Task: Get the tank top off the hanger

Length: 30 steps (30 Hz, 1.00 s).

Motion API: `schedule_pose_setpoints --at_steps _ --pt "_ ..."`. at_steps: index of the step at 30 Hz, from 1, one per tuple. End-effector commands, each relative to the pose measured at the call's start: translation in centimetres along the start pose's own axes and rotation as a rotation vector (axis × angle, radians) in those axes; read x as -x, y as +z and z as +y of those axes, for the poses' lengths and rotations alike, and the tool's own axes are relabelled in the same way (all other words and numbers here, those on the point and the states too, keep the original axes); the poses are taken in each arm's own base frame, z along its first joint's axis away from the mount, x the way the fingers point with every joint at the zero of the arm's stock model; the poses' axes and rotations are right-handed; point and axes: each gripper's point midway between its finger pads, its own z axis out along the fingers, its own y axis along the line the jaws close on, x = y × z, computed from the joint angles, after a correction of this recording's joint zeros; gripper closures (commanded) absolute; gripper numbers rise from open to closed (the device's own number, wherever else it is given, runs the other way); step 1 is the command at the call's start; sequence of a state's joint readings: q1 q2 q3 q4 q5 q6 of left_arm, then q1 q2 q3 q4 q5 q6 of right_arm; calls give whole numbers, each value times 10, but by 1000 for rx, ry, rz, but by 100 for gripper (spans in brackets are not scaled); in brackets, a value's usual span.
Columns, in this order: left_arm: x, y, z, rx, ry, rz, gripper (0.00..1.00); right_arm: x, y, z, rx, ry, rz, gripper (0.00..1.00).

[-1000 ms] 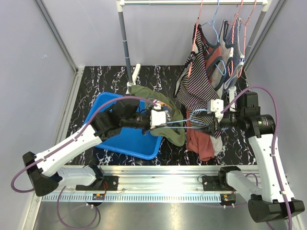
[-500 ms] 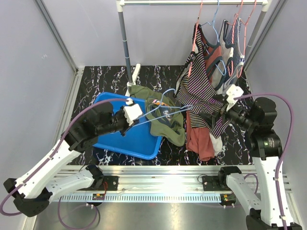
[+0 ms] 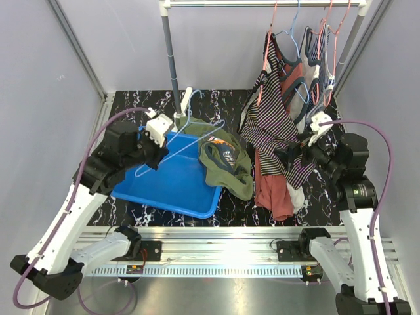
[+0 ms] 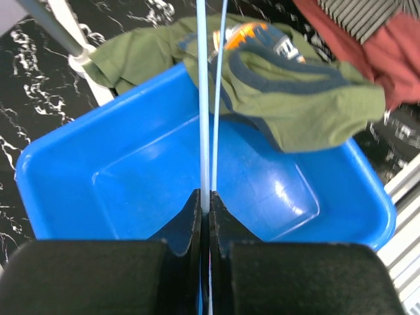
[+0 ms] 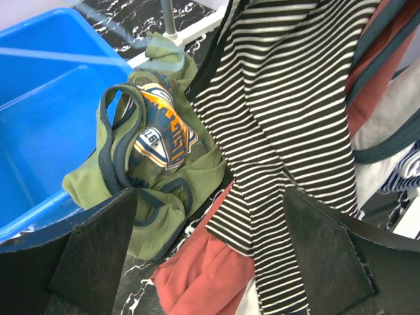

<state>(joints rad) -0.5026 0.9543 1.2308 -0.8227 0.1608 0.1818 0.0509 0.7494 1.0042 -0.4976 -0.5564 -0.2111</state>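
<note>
Left hand (image 4: 205, 197) pinches hanger (image 4: 202, 98) — pointing down at a slant.

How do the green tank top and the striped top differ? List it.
Colour: the green tank top is olive with an orange graphic; the striped top is black and white. Pose: the green one lies crumpled over the blue bin's rim, off the light blue hanger; the striped one hangs from the rail. Both are sleeveless.

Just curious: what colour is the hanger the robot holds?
Light blue; the hanger shows best in the left wrist view.
</note>
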Motion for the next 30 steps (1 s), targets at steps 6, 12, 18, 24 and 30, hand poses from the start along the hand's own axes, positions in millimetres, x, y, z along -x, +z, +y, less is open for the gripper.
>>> schedule_pose_setpoints --at_steps 6,12,18,24,30 --pt "86 7 43 124 -224 -223 100 -10 -1 7 23 31 -1 0" --pt "178 18 74 122 -319 -478 100 -51 -15 67 386 -68 61 0" --pt "225 35 94 132 -361 -548 100 -74 -17 72 409 -78 97 0" --pt "241 46 119 200 -436 -573 100 -78 -17 74 419 -67 98 0" --pt "242 74 137 237 -481 -537 100 -76 -16 73 414 -65 89 0"
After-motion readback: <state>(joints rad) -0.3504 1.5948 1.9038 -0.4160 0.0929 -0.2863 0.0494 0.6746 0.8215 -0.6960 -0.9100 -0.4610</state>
